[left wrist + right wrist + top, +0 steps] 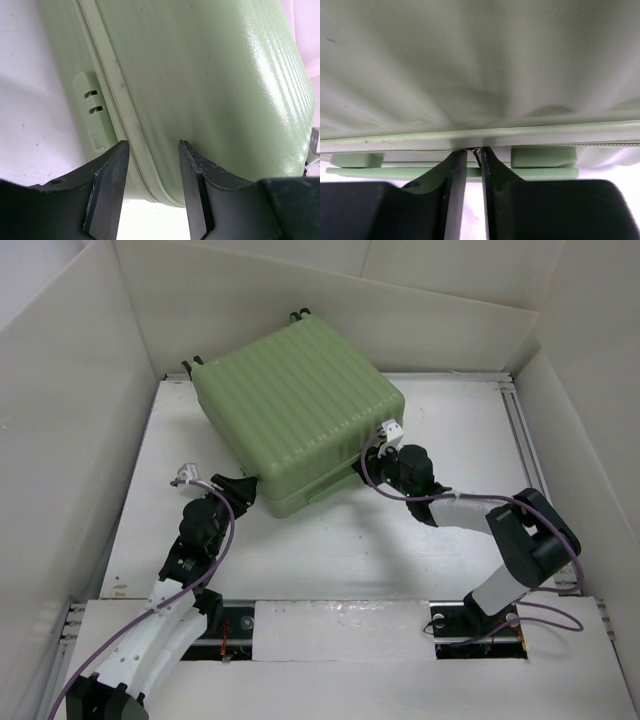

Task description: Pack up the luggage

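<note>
The luggage (pixel 300 400), a pale green ribbed suitcase, lies closed and flat at the back of the white table (pixel 330 550). My left gripper (pixel 243 490) is open at its near left corner. In the left wrist view the luggage (pixel 200 75) fills the frame, and the zip seam (pixel 107 95) runs down between the left gripper's (pixel 152 145) fingers, which hold nothing. My right gripper (pixel 365 466) is at the near right side. There the luggage (pixel 470 60) looms overhead, and the right gripper's (pixel 474 150) jaws stand a narrow gap apart around the thin dark zipper pull (pixel 477 157).
White walls box in the table on the left, back and right. The caster wheels (pixel 300 313) point at the back wall. The green side handle (pixel 395 172) runs just below the right gripper's tips. A slotted green block (pixel 92 110) sits beside the seam.
</note>
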